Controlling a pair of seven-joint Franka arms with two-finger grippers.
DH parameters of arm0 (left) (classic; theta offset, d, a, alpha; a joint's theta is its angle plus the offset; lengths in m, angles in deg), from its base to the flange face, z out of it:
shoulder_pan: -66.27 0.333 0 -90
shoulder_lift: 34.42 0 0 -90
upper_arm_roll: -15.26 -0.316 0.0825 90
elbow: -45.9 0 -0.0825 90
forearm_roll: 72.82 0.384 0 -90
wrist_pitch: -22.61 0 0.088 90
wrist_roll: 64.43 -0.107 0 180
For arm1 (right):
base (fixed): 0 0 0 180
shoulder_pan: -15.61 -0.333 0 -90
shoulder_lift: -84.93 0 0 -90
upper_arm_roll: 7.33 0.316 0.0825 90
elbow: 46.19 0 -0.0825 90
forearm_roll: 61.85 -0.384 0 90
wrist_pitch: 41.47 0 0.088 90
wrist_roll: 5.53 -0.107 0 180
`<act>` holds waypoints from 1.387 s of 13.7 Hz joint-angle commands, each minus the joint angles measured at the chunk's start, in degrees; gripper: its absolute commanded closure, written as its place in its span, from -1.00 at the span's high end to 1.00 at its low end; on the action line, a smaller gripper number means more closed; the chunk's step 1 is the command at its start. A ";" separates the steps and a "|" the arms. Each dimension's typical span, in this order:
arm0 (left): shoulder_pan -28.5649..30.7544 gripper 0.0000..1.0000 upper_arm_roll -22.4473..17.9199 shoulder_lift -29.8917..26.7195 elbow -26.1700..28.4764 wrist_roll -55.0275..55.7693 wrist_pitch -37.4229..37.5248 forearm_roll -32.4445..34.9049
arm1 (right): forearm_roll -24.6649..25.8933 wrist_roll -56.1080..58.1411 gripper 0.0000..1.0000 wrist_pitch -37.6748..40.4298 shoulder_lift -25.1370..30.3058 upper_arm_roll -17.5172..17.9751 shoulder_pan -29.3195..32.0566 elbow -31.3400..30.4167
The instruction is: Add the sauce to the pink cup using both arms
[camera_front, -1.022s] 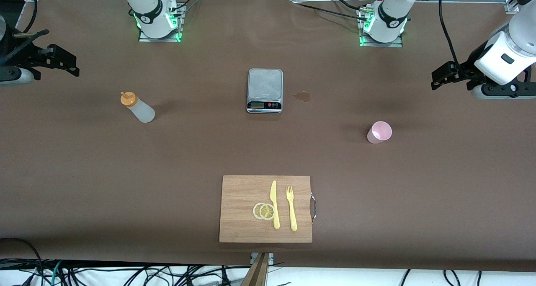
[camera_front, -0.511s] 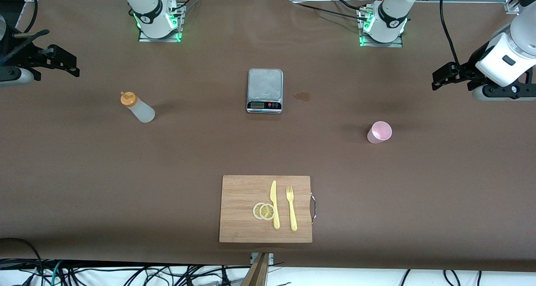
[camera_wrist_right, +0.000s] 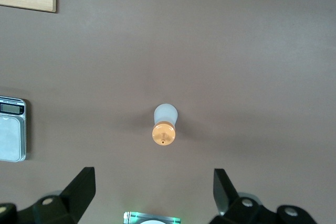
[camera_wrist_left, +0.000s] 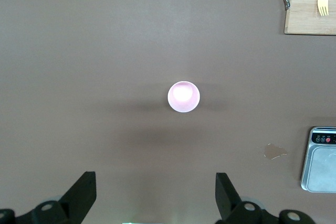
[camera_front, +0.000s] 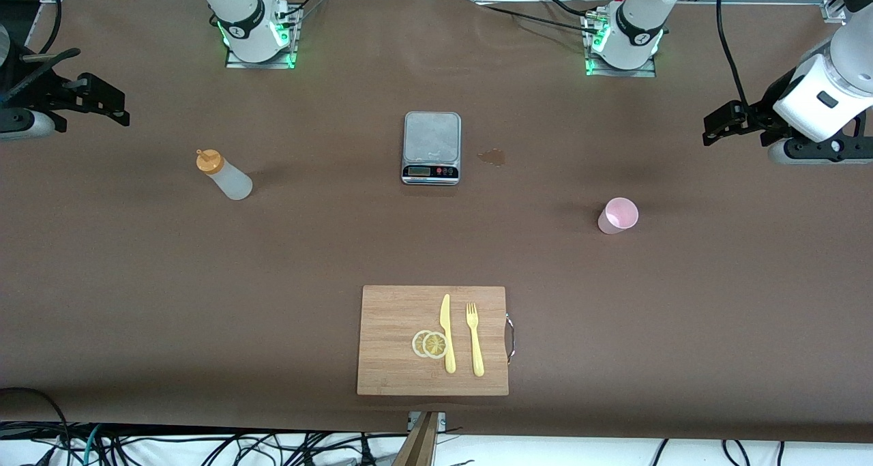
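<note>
The sauce bottle (camera_front: 225, 174), whitish with an orange cap, stands on the brown table toward the right arm's end; it also shows in the right wrist view (camera_wrist_right: 164, 124), seen from above. The pink cup (camera_front: 618, 215) stands upright and empty toward the left arm's end, and shows in the left wrist view (camera_wrist_left: 184, 96). My right gripper (camera_front: 116, 108) hangs open and empty high over the table's end; its view shows its spread jaws (camera_wrist_right: 153, 192) apart from the bottle. My left gripper (camera_front: 713, 130) hangs open and empty high over its end, with jaws (camera_wrist_left: 155, 195) apart from the cup.
A kitchen scale (camera_front: 431, 147) sits mid-table between bottle and cup, with a small stain (camera_front: 492, 156) beside it. A wooden cutting board (camera_front: 395, 309) nearer the front camera carries a yellow knife (camera_front: 447, 333), a fork (camera_front: 475, 340) and lemon slices (camera_front: 430, 344).
The left arm's wrist and gripper have stayed in place. The right arm, bottle and cup have not moved.
</note>
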 commanded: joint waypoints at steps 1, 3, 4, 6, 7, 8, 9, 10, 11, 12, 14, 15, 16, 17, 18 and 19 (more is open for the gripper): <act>0.40 1.00 0.26 1.68 -2.55 -1.16 1.61 -0.09 | -0.80 -0.19 0.98 -0.14 0.32 0.17 0.22 0.22; 0.40 1.00 0.26 1.86 -2.73 -1.07 1.61 -0.09 | -0.80 -0.19 0.98 -0.14 0.32 0.17 0.13 0.14; 0.40 1.00 0.26 1.86 -2.81 -0.98 1.61 -0.18 | -0.80 -0.19 0.98 -0.14 0.32 0.17 0.21 0.14; 0.49 1.00 0.18 2.04 -2.73 -1.07 1.61 -0.18 | -0.71 -0.19 0.98 -0.14 0.32 0.17 0.22 0.14; 0.58 1.00 0.00 2.82 -2.81 -1.24 1.61 -0.18 | -0.71 -0.19 0.98 -0.14 0.32 0.17 0.22 0.22; 0.58 1.00 -0.09 3.09 -2.99 -1.16 1.61 -0.18 | -0.71 -0.19 0.98 -0.14 0.23 0.17 0.22 0.22; 0.49 1.00 -0.09 3.35 -3.42 -1.16 1.61 -0.18 | -0.71 -0.19 0.98 -0.14 0.32 0.17 0.22 0.22; 0.49 1.00 -0.18 4.22 -3.95 -1.24 1.61 -0.10 | -0.71 -0.19 0.98 -0.14 0.32 0.17 0.22 0.14; 0.58 1.00 -0.18 5.28 -5.00 -1.24 1.61 -0.18 | -0.71 -0.19 0.98 -0.14 0.23 0.17 0.30 0.14; 0.58 1.00 -0.18 6.07 -5.18 -1.24 1.61 -0.10 | -0.71 -0.19 0.98 -0.14 0.23 0.08 0.39 0.14; 0.40 1.00 -0.18 7.39 -5.19 -1.33 1.44 -0.09 | -0.54 -0.19 0.98 -0.14 -0.03 0.08 0.39 0.22; 0.40 1.00 -0.26 9.75 -5.19 -1.42 1.44 -0.09 | -0.62 -0.19 0.98 -0.14 -0.03 0.08 0.39 0.22; 0.66 1.00 -0.26 11.25 -5.19 -1.77 1.26 -0.18 | -0.71 -0.19 0.98 -0.14 -0.03 0.08 0.39 0.22; 1.19 1.00 -0.35 13.00 -5.10 -1.95 1.18 -0.18 | -0.71 -0.19 0.98 -0.14 -0.03 0.08 0.39 0.22; 1.28 1.00 -0.27 15.63 -5.10 -1.95 0.65 -0.01 | -0.62 -0.19 0.98 -0.14 -0.03 0.08 0.30 0.31; 1.19 1.00 -0.26 17.75 -5.10 -1.95 -0.83 -0.09 | -0.71 -0.19 0.98 -0.14 -0.03 0.08 0.30 0.31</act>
